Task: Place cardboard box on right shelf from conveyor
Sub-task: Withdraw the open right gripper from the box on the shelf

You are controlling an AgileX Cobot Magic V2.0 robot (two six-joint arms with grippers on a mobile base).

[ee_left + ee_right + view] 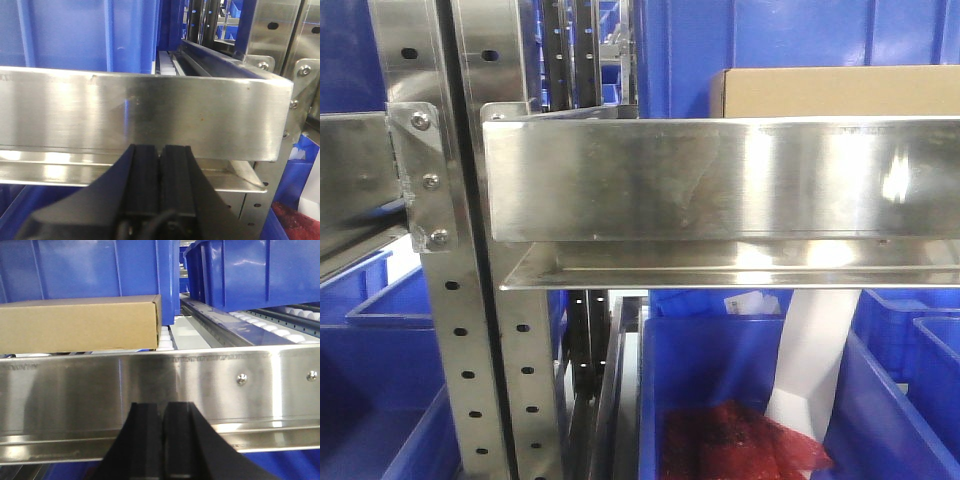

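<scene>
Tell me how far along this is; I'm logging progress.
Looks nearly finished: the cardboard box already lies behind the front lip of the right shelf. Nothing is in hand; the left hand and right hand are both shut and empty, just outside the lip. Only backing away seems left.

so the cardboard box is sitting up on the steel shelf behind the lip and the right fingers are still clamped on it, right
Not quite. The cardboard box does sit on the right shelf behind its lip, but the right gripper is not clamped on it. In the right wrist view its fingers are closed together below the lip, apart from the box and holding nothing.
</scene>
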